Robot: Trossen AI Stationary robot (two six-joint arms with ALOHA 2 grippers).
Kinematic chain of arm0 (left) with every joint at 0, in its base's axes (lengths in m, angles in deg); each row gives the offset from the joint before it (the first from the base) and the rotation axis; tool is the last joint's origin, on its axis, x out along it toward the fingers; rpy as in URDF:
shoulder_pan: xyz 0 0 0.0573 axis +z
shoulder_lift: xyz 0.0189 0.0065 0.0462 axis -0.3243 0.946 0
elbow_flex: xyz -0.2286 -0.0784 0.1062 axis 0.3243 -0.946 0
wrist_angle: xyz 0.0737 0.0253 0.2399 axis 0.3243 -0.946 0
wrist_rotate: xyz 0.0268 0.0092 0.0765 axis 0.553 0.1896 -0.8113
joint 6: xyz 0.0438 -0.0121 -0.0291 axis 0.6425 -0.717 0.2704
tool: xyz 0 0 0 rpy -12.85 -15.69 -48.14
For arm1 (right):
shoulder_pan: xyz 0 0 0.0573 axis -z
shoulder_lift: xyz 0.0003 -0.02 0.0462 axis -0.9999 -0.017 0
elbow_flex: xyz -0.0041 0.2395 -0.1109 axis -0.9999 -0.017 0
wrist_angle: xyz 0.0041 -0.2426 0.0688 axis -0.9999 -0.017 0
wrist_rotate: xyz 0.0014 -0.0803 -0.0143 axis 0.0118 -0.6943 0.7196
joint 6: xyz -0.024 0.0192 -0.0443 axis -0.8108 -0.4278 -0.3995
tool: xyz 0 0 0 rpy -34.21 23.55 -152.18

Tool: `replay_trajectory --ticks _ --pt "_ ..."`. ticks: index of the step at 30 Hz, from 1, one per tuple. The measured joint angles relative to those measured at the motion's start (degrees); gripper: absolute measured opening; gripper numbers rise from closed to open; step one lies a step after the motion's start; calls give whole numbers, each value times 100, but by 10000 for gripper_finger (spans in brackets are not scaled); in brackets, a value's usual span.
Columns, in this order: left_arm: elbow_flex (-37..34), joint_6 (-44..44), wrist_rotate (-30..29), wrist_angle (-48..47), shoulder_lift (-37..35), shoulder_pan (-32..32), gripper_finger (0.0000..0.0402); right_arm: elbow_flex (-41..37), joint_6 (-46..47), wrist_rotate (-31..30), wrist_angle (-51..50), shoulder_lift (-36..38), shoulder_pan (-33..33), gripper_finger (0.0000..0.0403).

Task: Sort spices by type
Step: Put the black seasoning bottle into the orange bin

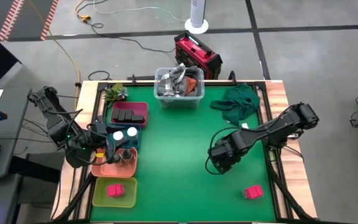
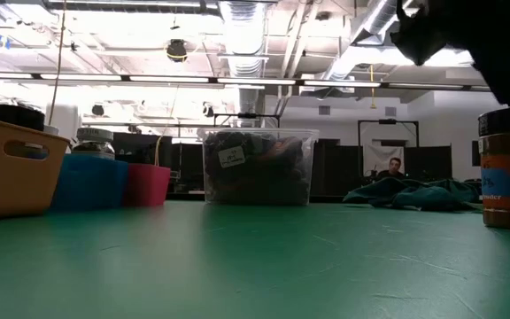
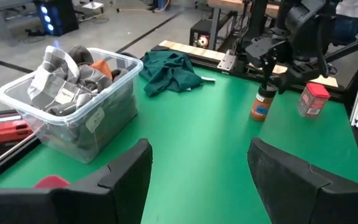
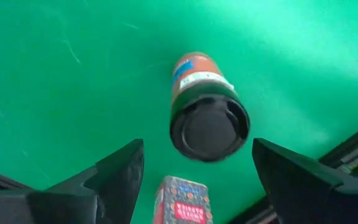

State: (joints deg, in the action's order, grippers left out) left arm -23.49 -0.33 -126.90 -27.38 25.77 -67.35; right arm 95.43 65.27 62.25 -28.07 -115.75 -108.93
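A round spice jar (image 4: 209, 118) with a dark lid and an orange body stands upright on the green mat, right of centre. My right gripper (image 4: 197, 144) hangs open above it, pointing down, with one finger on either side of the lid and clear of it. In the high view the right gripper (image 1: 219, 160) hides the jar. A pink-red box (image 1: 252, 192) stands on the mat near the front right. My left gripper (image 3: 197, 155) waits open above the trays at the left edge (image 1: 101, 144).
Along the left edge stand a dark red tray (image 1: 143, 107) with black boxes, a blue tray (image 1: 134, 142) with white-topped jars, an orange tray (image 1: 107, 168) with dark jars and a yellow-green tray (image 1: 129, 198) with a pink-red box. A clear bin (image 1: 179, 93) and green cloth (image 1: 238, 102) lie at the back.
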Motion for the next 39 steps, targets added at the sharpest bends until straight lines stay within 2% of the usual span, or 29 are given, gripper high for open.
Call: replay_trajectory --ticks 6,14,18,22,39 --pt "0 26 182 -3 0 6 253 -309 354 -423 439 172 -286 327" --pt "-2 55 299 -7 -2 6 253 -735 797 -638 871 164 -744 327" --pt "-2 150 304 -11 -2 6 253 -867 871 -829 1199 164 -881 327" --pt "-2 161 388 -11 -8 6 253 -930 806 -1076 1117 163 -929 323" --pt "-2 78 1257 184 -2 107 253 -913 -429 -1191 1392 164 -602 232"
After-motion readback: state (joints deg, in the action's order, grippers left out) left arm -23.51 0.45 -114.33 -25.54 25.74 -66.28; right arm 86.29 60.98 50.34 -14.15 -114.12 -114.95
